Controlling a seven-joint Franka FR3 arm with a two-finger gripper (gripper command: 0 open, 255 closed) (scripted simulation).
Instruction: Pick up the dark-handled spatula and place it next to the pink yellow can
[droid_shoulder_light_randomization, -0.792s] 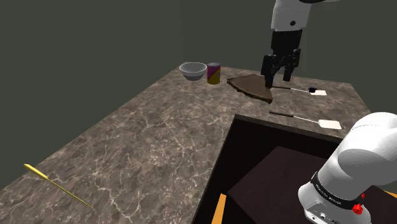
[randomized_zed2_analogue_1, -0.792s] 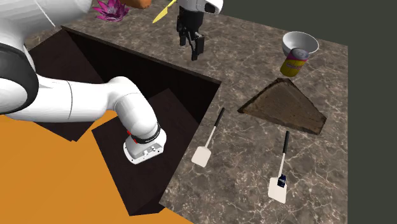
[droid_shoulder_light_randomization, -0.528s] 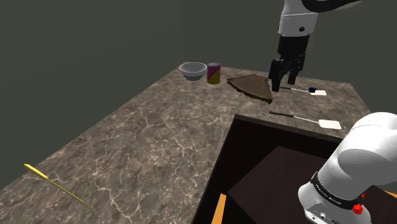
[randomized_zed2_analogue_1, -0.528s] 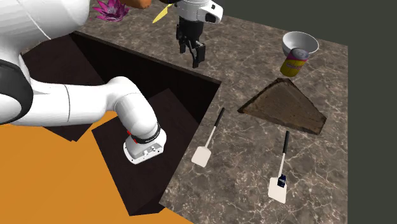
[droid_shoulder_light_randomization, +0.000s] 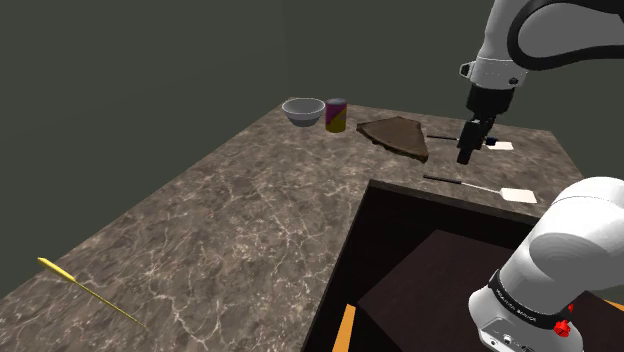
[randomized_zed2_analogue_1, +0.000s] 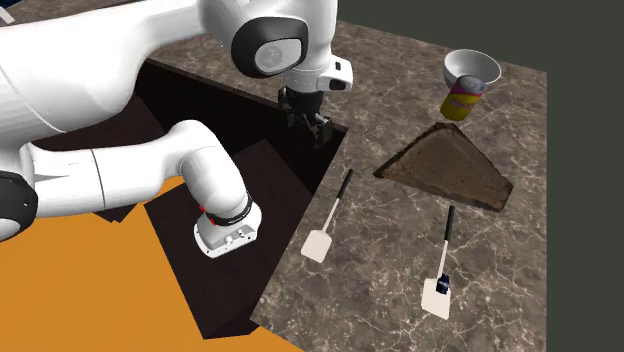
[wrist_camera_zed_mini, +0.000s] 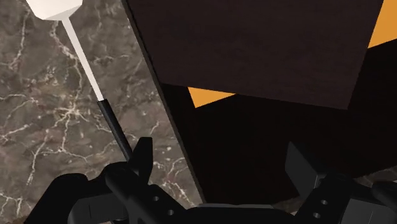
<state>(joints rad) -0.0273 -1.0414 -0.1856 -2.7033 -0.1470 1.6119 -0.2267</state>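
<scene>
The claw hung spread and empty over the corner of the dark recess, one finger near the spatula's dark handle end. The spatula lay flat on the table beside the recess edge. Beyond lay a brown wedge, then the can, well apart from the spatula.

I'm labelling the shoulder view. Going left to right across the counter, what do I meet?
First the thin yellow utensil → bowl → can → brown wedge board → pincer.
</scene>
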